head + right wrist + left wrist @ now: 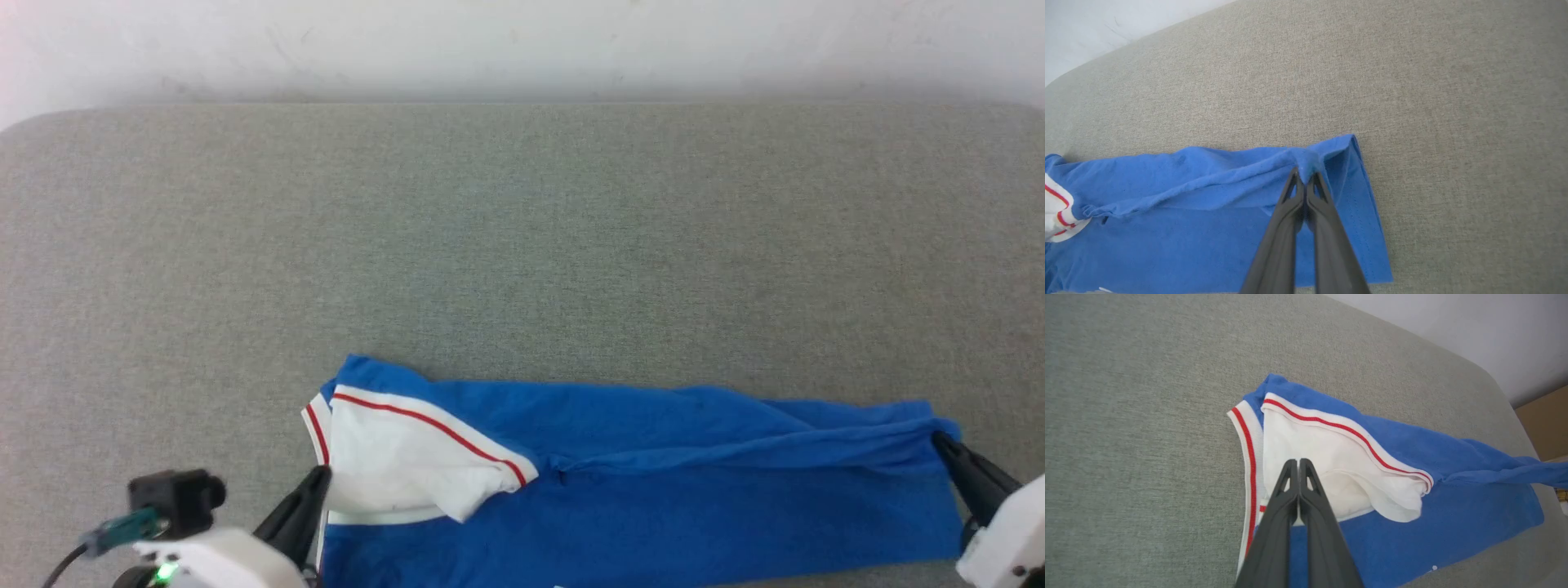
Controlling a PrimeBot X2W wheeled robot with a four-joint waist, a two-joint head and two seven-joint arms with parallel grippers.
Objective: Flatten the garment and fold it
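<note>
Garment (653, 490) lies folded along the lower frame; my right pincer (1304, 174) grips its blue corner (1310, 160); my left pincer (1299, 463) clenched, above its white sleeve (1331, 457).

Perhaps a lab or test room: a wide grey fabric-covered table with rounded corners (522, 204) stood against a plain white wall (522, 41).

The grey padded surface (522, 229) lies open beyond the garment (694, 490) and to either side of it. A white wall (522, 41) bounds its far edge. The garment spans the near strip, pinched by the right gripper, the left gripper (322, 472) closed above it.
</note>
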